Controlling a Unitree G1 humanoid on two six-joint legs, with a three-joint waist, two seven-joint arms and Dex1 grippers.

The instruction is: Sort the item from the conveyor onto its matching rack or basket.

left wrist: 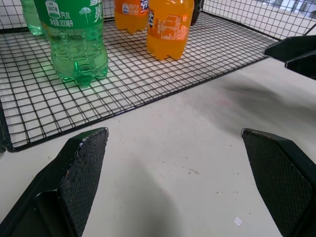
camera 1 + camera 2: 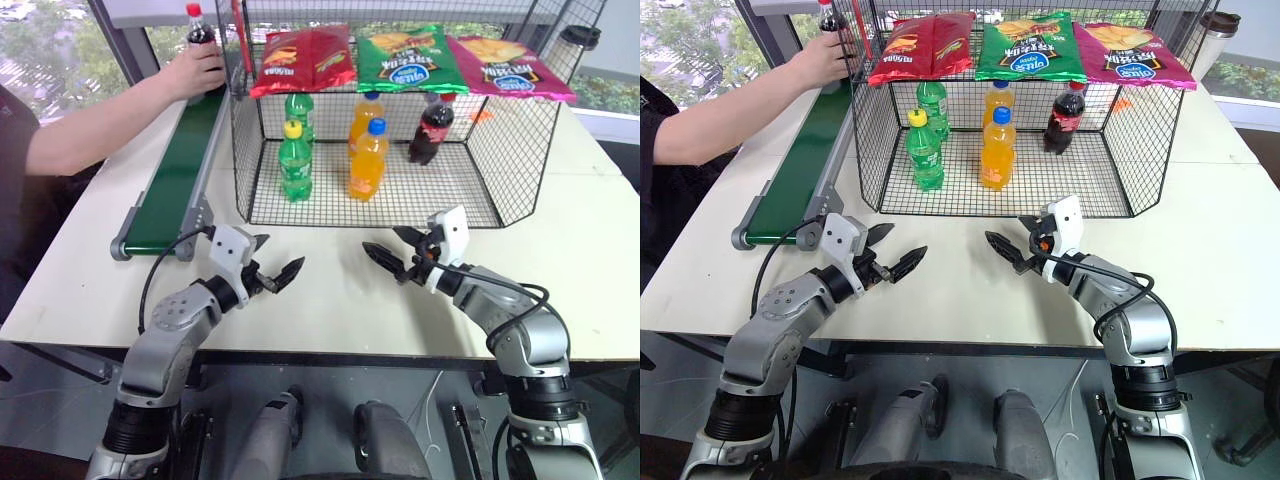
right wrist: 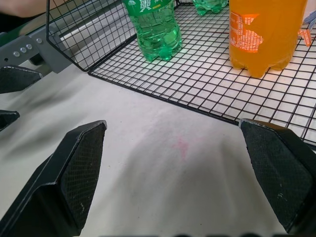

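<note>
I'm at a lab test bench: a small conveyor (image 2: 170, 175) and a wire cage (image 2: 500, 150) of shop snacks on a tabletop (image 2: 330, 290) by windows.

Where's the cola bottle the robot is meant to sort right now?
In the left eye view the cola bottle stands at the far end of the conveyor, on the robot's left, held by a person's hand beside the wire cage.

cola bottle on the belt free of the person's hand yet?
No: the person's hand grips the cola bottle at the far end of the conveyor.
</note>
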